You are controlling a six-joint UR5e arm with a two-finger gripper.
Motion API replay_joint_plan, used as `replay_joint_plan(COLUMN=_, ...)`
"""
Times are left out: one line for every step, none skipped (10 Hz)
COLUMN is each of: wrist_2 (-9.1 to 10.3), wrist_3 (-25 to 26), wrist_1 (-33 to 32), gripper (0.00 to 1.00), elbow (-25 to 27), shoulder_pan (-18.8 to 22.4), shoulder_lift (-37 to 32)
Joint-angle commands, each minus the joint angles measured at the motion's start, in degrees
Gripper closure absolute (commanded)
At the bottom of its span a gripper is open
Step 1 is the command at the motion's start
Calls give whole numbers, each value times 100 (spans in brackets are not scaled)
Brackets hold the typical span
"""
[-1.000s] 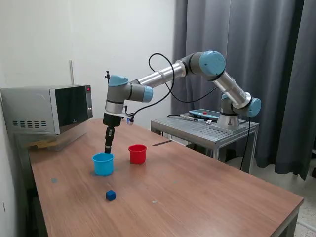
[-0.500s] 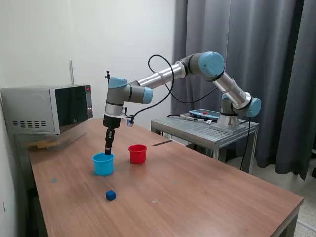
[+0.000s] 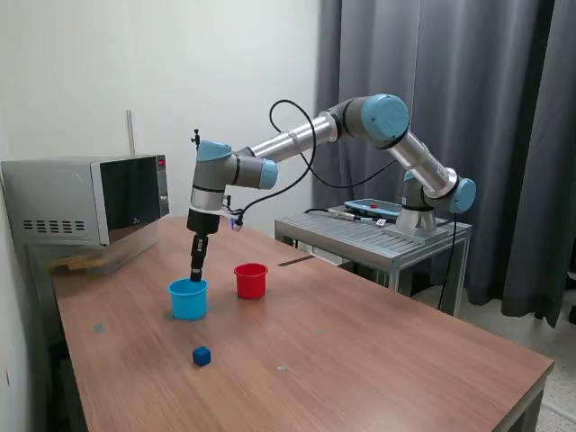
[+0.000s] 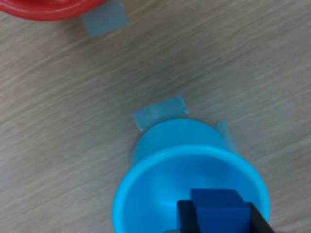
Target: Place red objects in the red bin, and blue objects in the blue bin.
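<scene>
Black fingers (image 4: 187, 216) pinch a small dark-blue solid cube (image 4: 218, 211) by opposite flat faces, over the mouth of the light sky-blue plastic cup (image 4: 146, 194). Cube looks light, rigid, smooth; cup thin, tippable. Second dark-blue cube (image 3: 202, 356) lies on the wood-grain table (image 3: 360, 351). Beyond, bright-red plastic cup (image 3: 251, 280).
</scene>
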Motion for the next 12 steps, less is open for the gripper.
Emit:
replay_joint_plan(wrist_2=2, wrist_3=-60, wrist_1=-2, gripper=100, elbow=0, shoulder_pan=-16, shoulder_lift=1)
replay_joint_plan(wrist_2=2, wrist_3=-51, wrist_1=7, gripper=100, elbow=9, shoulder_pan=-7, shoulder_lift=1)
replay_joint_plan(wrist_2=2, wrist_3=-51, wrist_1=7, gripper=100, elbow=17, shoulder_pan=-16, shoulder_lift=1)
replay_joint_plan(wrist_2=2, wrist_3=-60, wrist_1=-2, gripper=100, elbow=18, shoulder_pan=-16, shoulder_lift=1)
replay_joint_plan(wrist_2=2, wrist_3=-60, wrist_1=-11, gripper=100, elbow=9, shoulder_pan=-16, shoulder_lift=1)
replay_joint_plan(wrist_2=2, wrist_3=-69, wrist_1=-28, gripper=100, elbow=9, shoulder_pan=-16, shoulder_lift=27)
replay_joint_plan(wrist_2=2, wrist_3=-78, wrist_1=-28, gripper=100, elbow=9, shoulder_pan=-16, shoulder_lift=44)
replay_joint_plan(wrist_2=2, wrist_3=-121, wrist_1=-46, gripper=100, elbow=-9, shoulder_pan=-16, shoulder_lift=53)
replay_joint_plan(wrist_2=2, wrist_3=-139, wrist_1=-37, gripper=100, elbow=-26, shoulder_pan=-16, shoulder_lift=53)
replay_joint_plan(wrist_2=2, wrist_3=-157, wrist_1=-37, gripper=100, elbow=-18, shoulder_pan=-16, shoulder_lift=53)
replay_joint_plan(wrist_2=-6, wrist_3=-157, wrist_1=-46, gripper=100, elbow=-26, shoulder_pan=-16, shoulder_lift=53)
replay_joint_plan(wrist_2=2, wrist_3=-200, wrist_1=-72, gripper=100, elbow=-35, shoulder_pan=-16, shoulder_lift=53)
